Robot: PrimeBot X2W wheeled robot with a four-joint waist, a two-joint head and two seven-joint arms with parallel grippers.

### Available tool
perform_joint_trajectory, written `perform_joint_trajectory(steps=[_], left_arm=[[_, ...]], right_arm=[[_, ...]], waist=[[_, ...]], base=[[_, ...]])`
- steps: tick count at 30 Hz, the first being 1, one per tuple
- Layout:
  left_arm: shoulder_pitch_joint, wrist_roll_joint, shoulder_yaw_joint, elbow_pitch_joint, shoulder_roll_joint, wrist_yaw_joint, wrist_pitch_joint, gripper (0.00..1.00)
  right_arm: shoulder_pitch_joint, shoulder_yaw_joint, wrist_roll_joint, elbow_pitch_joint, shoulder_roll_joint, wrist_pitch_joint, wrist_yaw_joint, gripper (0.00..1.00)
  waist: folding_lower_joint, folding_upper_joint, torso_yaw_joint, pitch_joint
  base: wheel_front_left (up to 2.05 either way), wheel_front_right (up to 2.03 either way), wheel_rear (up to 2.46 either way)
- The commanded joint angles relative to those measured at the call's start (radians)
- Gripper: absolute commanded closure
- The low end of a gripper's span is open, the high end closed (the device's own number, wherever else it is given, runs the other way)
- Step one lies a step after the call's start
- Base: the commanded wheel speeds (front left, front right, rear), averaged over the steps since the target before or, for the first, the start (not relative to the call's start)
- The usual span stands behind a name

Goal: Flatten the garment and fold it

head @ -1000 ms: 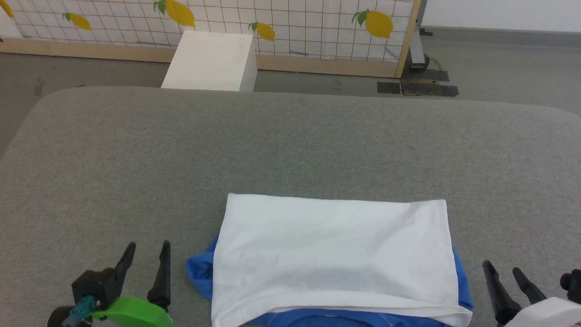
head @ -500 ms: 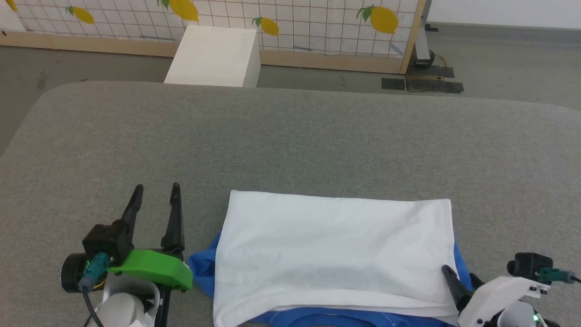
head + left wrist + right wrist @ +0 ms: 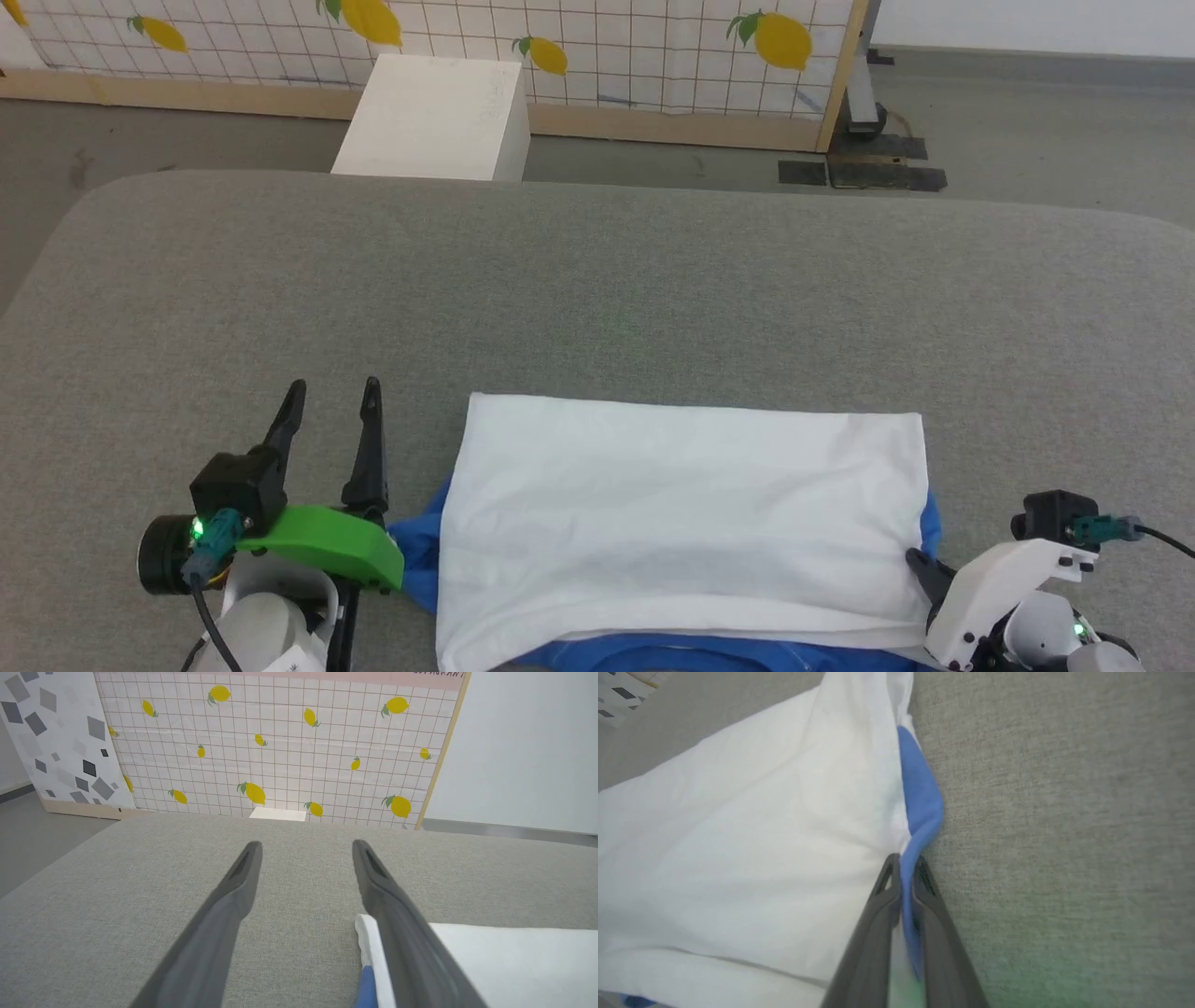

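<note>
The garment (image 3: 686,523) is clamped at its blue edge by the right gripper (image 3: 903,861). The left gripper (image 3: 334,387) is held spread beside it. A white box (image 3: 429,117) is seen beyond the grey upholstered surface (image 3: 597,280).

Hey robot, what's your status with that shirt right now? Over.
Right gripper shut on garment, right edge. Left gripper open beside its left edge. Garment folded, lying flat. White box far behind, no obstacle.

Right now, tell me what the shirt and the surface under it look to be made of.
The garment: soft matte knit, probably cotton jersey; it lies in limp layers and puckers where the jaws of the right gripper pinch its blue edge. The grey surface: matte woven upholstery, judging by its fine flecked weave; rounded corners suggest padding.
</note>
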Motion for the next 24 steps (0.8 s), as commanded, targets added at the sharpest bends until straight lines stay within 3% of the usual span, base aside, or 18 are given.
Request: perform_joint_trajectory(steps=[1, 16, 20, 24], left_arm=[[-0.014, 0.014, 0.007, 0.000, -0.006, -0.008, -0.008, 0.00], [0.020, 0.044, 0.054, -0.008, -0.037, -0.036, -0.008, 0.00], [0.023, 0.048, 0.062, -0.005, -0.040, -0.042, -0.008, 0.00], [0.023, 0.049, 0.070, 0.001, -0.039, -0.051, -0.008, 0.00]], right_arm=[[0.026, -0.002, -0.001, 0.002, 0.011, -0.008, -0.001, 1.00], [0.088, -0.333, -0.229, -0.161, 0.011, -0.042, -0.001, 1.00], [0.105, -0.308, -0.238, -0.254, 0.011, -0.008, -0.001, 1.00], [0.157, -0.186, -0.157, -0.452, 0.011, 0.072, -0.001, 1.00]], waist=[[0.0000, 0.0000, -0.001, -0.004], [0.0000, 0.0000, -0.006, 0.002], [0.0000, 0.0000, -0.008, 0.005], [0.0000, 0.0000, -0.006, 0.003]], base=[[0.00, 0.00, 0.00], [0.00, 0.00, 0.00], [0.00, 0.00, 0.00], [0.00, 0.00, 0.00]])
